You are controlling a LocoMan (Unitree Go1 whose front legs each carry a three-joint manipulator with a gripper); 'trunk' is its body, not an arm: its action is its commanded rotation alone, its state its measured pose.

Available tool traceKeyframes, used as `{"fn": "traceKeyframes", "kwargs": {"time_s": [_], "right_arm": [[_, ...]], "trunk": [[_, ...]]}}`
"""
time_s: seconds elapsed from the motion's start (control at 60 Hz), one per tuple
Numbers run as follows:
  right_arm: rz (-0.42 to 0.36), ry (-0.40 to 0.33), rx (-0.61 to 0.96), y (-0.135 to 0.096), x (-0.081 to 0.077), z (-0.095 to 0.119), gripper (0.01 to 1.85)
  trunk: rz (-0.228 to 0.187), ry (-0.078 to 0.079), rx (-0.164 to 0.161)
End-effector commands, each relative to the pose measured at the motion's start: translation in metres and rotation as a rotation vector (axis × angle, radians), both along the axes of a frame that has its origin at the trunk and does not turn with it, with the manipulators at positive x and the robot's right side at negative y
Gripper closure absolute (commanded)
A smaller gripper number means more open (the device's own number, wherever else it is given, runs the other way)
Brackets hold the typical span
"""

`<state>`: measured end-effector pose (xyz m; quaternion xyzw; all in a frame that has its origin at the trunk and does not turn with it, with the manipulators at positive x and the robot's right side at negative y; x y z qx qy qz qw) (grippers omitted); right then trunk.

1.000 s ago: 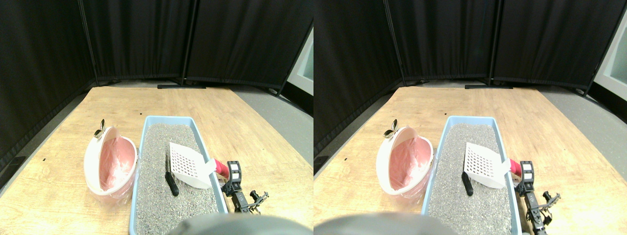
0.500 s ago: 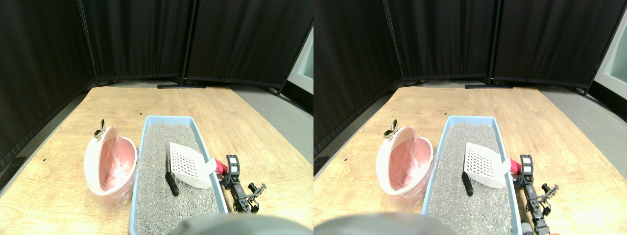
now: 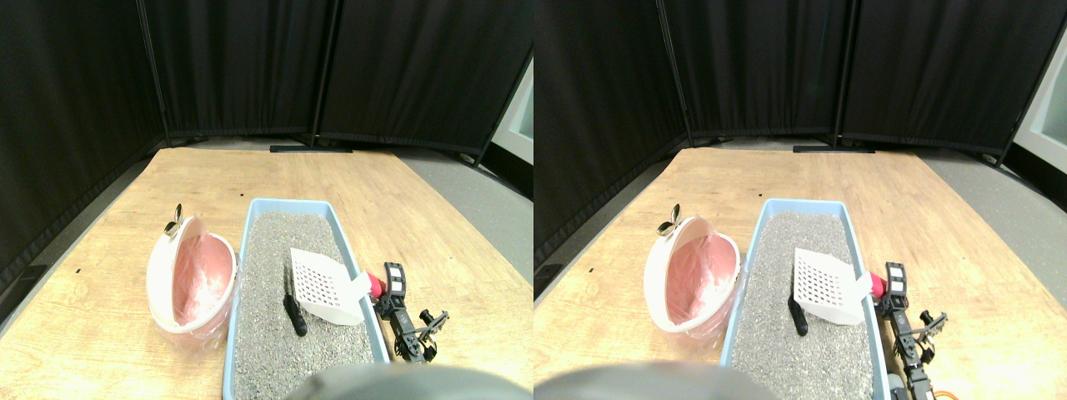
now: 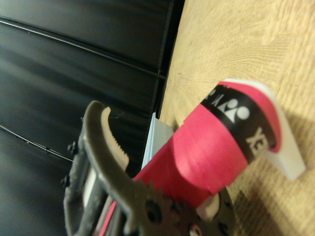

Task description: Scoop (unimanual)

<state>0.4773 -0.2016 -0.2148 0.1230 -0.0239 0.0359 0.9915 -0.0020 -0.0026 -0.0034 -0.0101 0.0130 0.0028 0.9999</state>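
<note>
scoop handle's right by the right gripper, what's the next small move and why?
Probably close the right gripper on the red-wrapped handle. The wrist view shows the handle lying against a jaw, with no clear clamp yet. The white scoop rests in the litter tray beside the dark lump.

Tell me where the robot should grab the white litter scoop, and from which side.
Best by the red wrapped handle, not the slotted blade. The scoop lies with its blade over the litter in the blue tray and its handle sticking out over the tray's right wall. So come in from the right, where the right gripper already is, jaws across the handle.
</note>
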Motion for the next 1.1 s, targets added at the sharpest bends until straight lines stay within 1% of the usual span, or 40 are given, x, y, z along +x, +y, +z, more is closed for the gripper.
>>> {"fn": "traceKeyframes", "kwargs": {"time_s": [0.017,0.067,0.1,0.133,0.15,0.183,0.2,0.233,0.25,0.3,0.383,0.483,0.5,0.583,0.683,0.75,0.783,0.817,0.867,0.9,0.933,0.983,1.033,1.067,1.083,1.1], "right_arm": [[0.002,-0.038,-0.011,0.0,0.001,0.006,1.0],[0.005,-0.038,-0.012,0.0,0.001,0.007,1.03],[-0.003,-0.045,-0.024,0.0,0.001,0.008,1.1],[-0.005,-0.049,-0.03,0.0,0.001,0.008,1.12],[-0.001,-0.052,-0.044,0.0,0.001,0.008,1.17],[0.008,-0.06,-0.05,0.0,0.001,0.009,1.33],[0.015,-0.072,-0.049,0.0,0.002,0.009,1.54],[0.016,-0.09,-0.043,0.0,0.002,0.008,1.78],[0.005,-0.097,-0.037,0.0,0.002,0.009,1.8],[0.003,-0.09,-0.037,0.0,0.002,0.009,1.8],[-0.015,-0.077,-0.012,0.002,-0.002,0.014,1.8],[-0.015,-0.088,-0.02,0.002,-0.005,0.018,1.8],[-0.019,-0.092,-0.027,0.002,-0.006,0.019,1.8],[-0.018,-0.098,-0.045,0.002,-0.007,0.024,1.8],[0.013,-0.128,-0.079,0.003,-0.008,0.031,1.8],[0.005,-0.129,-0.099,0.003,-0.009,0.034,1.8],[0.009,-0.139,-0.102,0.002,-0.009,0.036,1.8],[0.023,-0.171,-0.131,0.002,-0.008,0.039,1.8],[0.03,-0.19,-0.156,0.002,-0.008,0.041,1.8],[0.045,-0.228,-0.168,0.001,-0.008,0.044,1.8],[0.053,-0.242,-0.177,0.001,-0.007,0.045,1.8],[0.041,-0.268,-0.184,-0.001,-0.005,0.057,1.8],[0.057,-0.295,-0.204,-0.003,-0.002,0.066,1.8],[0.058,-0.302,-0.212,-0.003,-0.001,0.068,1.8],[0.075,-0.314,-0.212,-0.004,-0.001,0.071,1.8],[0.072,-0.319,-0.233,-0.005,0.0,0.076,1.8]], "trunk": [[0.004,0.002,-0.006],[0.003,0.0,-0.005],[0.003,0.0,-0.005],[0.003,0.0,-0.005],[0.003,0.0,-0.005],[0.0,0.001,-0.002],[0.0,0.001,-0.002],[0.0,0.003,-0.001],[-0.001,0.003,-0.001],[-0.001,0.004,-0.001],[-0.002,0.004,-0.002],[-0.003,0.004,-0.002],[-0.005,0.007,-0.004],[-0.006,0.007,-0.005],[-0.005,0.006,-0.006],[-0.005,0.008,-0.008],[-0.005,0.007,-0.009],[-0.004,0.006,-0.01],[-0.004,0.007,-0.012],[-0.004,0.006,-0.014],[-0.004,0.006,-0.015],[-0.005,0.005,-0.018],[-0.005,0.006,-0.019],[-0.005,0.006,-0.021],[-0.005,0.006,-0.022],[-0.005,0.007,-0.023]]}}
